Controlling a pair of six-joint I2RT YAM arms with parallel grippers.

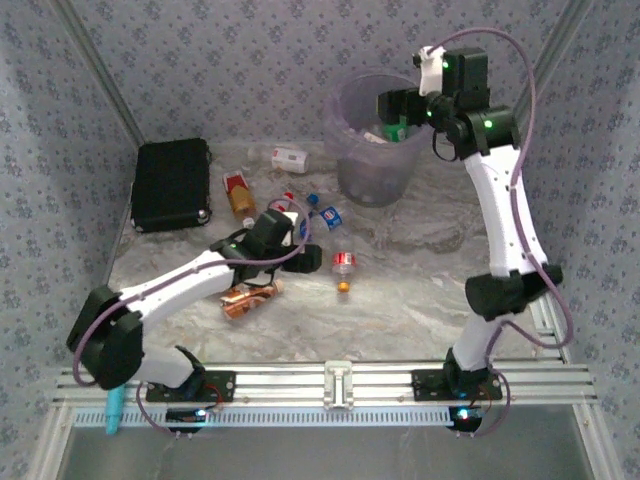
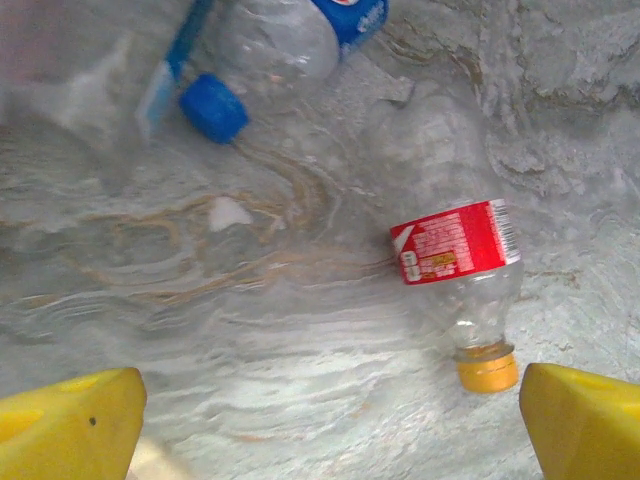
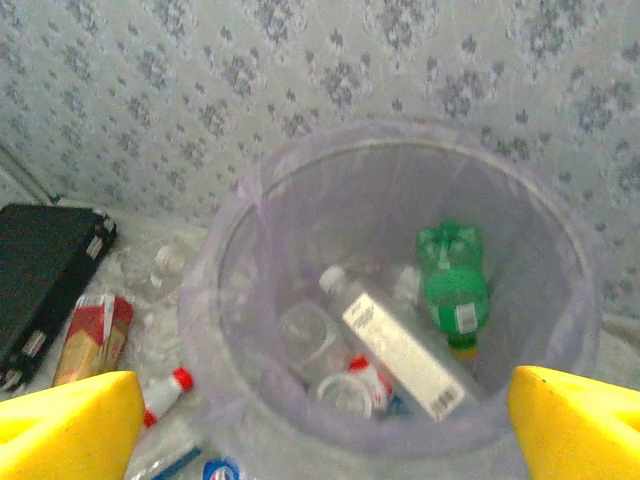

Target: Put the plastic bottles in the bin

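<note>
Top view: we see the left arm (image 1: 190,275) stretched low over loose plastic bottles (image 1: 250,298), and the right arm (image 1: 505,220) reared over the bin (image 1: 372,170). Left wrist: left gripper (image 2: 328,425) jaws spread; we'd centre on the red-label bottle (image 2: 455,255) and grip across its body. Right wrist: right gripper (image 3: 325,425) jaws spread, empty, above bottles in the bin.

No words can be read here. The bottle with the red label (image 2: 455,270) has small white print on it, but it is too tiny to make out. The bottle with the blue label (image 2: 290,35) shows a bit of white lettering, cut off at the edge. In the bin (image 3: 370,190), the bottle with the long white label (image 3: 395,350) has small dark marks at one end. The green bottle (image 3: 452,285) has a little label. Both are too blurry to read.
</note>
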